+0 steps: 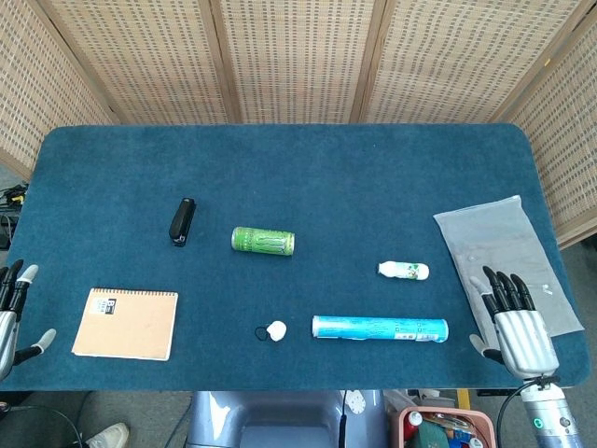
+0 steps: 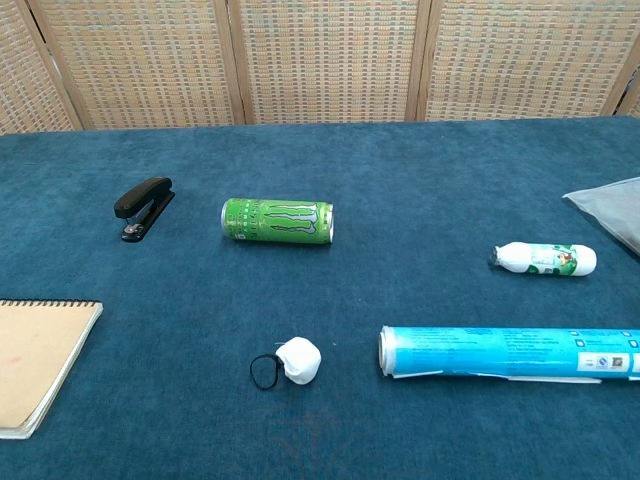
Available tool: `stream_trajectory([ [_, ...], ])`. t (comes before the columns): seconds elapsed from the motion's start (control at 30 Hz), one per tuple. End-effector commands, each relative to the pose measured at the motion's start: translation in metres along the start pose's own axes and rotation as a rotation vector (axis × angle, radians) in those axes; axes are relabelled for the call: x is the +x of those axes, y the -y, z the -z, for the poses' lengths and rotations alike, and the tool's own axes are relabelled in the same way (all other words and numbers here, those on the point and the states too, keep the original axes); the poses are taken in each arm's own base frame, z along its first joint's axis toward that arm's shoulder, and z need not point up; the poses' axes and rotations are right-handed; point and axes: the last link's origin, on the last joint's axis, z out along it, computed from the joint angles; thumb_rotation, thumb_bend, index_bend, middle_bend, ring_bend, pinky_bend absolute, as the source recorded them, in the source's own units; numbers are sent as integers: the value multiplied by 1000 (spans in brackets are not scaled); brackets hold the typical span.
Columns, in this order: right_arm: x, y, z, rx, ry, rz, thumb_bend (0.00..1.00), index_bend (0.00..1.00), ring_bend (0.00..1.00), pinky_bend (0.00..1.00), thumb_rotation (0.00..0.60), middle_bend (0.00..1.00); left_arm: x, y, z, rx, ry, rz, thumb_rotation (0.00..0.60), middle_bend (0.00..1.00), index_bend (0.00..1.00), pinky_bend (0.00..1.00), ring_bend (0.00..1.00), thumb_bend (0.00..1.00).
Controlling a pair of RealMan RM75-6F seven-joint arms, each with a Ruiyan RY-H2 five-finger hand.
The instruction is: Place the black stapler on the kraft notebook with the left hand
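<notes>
The black stapler (image 1: 182, 221) lies on the blue table left of centre; the chest view shows the stapler (image 2: 143, 207) at the far left. The kraft notebook (image 1: 126, 323) lies flat near the front left edge, spiral binding at its far side, and the notebook (image 2: 32, 362) is cut off by the chest view's left border. My left hand (image 1: 13, 313) hangs at the table's left front corner, fingers apart and empty, well left of the notebook. My right hand (image 1: 516, 329) hangs at the right front, fingers spread, holding nothing.
A green can (image 1: 263, 241) lies on its side right of the stapler. A white ball with a black loop (image 1: 274, 330), a light blue tube (image 1: 380, 329) and a small white bottle (image 1: 404, 271) lie toward the front. A grey plastic bag (image 1: 505, 258) lies at right.
</notes>
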Motion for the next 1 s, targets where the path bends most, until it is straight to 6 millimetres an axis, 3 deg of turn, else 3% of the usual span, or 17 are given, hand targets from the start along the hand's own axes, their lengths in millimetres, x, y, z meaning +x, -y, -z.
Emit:
stream_trajectory([
  [0.03,0,-1,-1,-4,2,-1,172,0,0,0,600,0,-1,1,-2,-1,3,-1,600,0,0,0,0,192],
  [0.23,-2,-6,-4,-30,10,-3,172,0,0,0,600,0,-3,1,-15,-17,12,-9,600,0,0,0,0,194],
  [0.33,-1,-12,-6,-54,9,-12,172,0,0,0,600,0,0,-1,-32,-49,11,-36,600,0,0,0,0,200],
  [0.67,-5,-32,-16,-135,29,-23,173,0,0,0,600,0,15,-23,-128,-221,53,-172,600,0,44,0,0,215],
  [0.8,-8,-40,-19,-168,36,-26,172,0,0,0,600,0,12,-31,-166,-270,120,-220,600,0,53,0,0,227],
  [1.0,-13,-47,-24,-196,51,-18,172,0,0,0,600,0,1,-46,-208,-321,189,-301,600,0,67,0,0,239],
])
